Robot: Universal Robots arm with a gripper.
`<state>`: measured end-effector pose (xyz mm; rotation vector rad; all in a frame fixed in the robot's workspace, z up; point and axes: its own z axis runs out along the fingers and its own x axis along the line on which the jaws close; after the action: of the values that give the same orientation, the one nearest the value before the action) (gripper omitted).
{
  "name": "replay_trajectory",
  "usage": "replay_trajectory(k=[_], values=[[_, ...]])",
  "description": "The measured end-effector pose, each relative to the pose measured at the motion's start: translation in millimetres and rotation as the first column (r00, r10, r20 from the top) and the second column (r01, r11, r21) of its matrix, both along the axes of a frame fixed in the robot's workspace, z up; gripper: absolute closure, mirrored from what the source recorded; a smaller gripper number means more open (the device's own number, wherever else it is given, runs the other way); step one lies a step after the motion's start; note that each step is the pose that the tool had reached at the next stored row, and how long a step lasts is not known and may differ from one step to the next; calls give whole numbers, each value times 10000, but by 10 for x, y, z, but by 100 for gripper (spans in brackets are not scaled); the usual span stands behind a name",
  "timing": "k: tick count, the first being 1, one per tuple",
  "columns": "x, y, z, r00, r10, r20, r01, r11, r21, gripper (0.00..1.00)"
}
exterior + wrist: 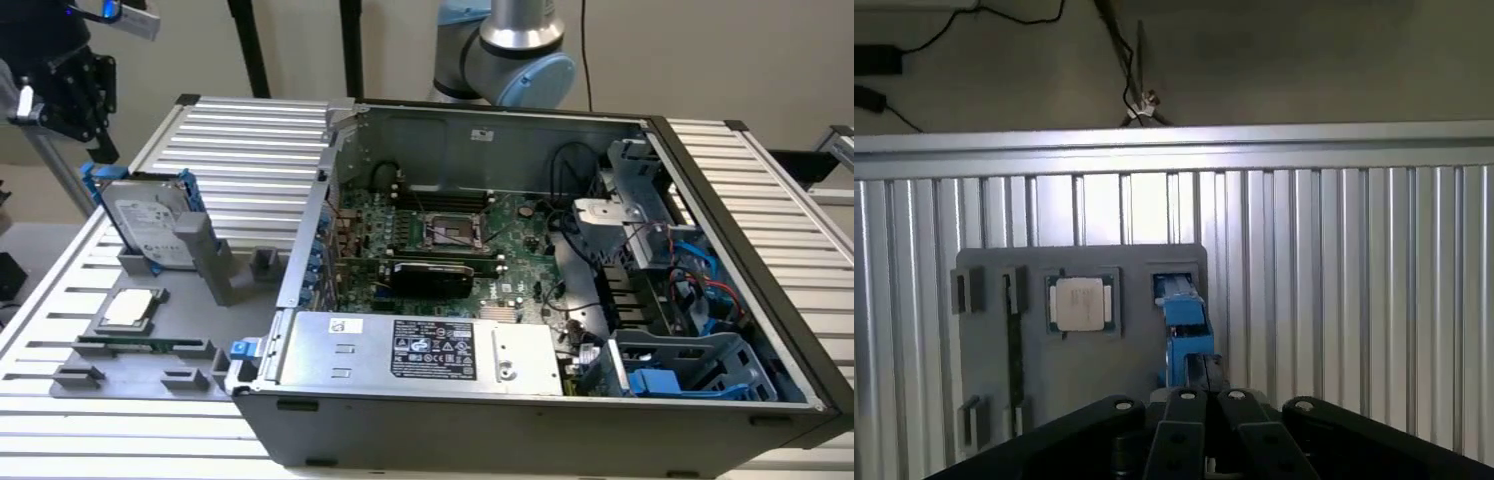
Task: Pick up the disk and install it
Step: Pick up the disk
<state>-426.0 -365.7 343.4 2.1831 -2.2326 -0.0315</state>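
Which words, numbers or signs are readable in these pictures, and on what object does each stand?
No text can be read.
White label on the disk: too small to read.
Black label on the silver box: print blurred.
Small white sticker on that box: too small.
Sticker on the case's rear wall: too small.

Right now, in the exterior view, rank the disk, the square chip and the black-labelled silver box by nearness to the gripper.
1. The disk, upright on the grey tray, closest to the gripper, at the exterior view's left.
2. The square chip, flat on the same tray, nearer the camera.
3. The silver box, inside the computer case, toward the view's right.
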Motion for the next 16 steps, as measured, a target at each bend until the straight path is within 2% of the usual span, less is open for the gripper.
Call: replay_trajectory(k=[2, 3, 12, 16], values=[[0, 0, 0, 9999, 132, 2, -132, 9999, -1, 100], [0, 1, 0, 9999, 161, 6, -161, 9999, -1, 0], [0, -2, 0, 9997, 246, 14, -246, 9997, -1, 0], [0, -6, -53, 9997, 246, 15, -246, 9997, -2, 0]])
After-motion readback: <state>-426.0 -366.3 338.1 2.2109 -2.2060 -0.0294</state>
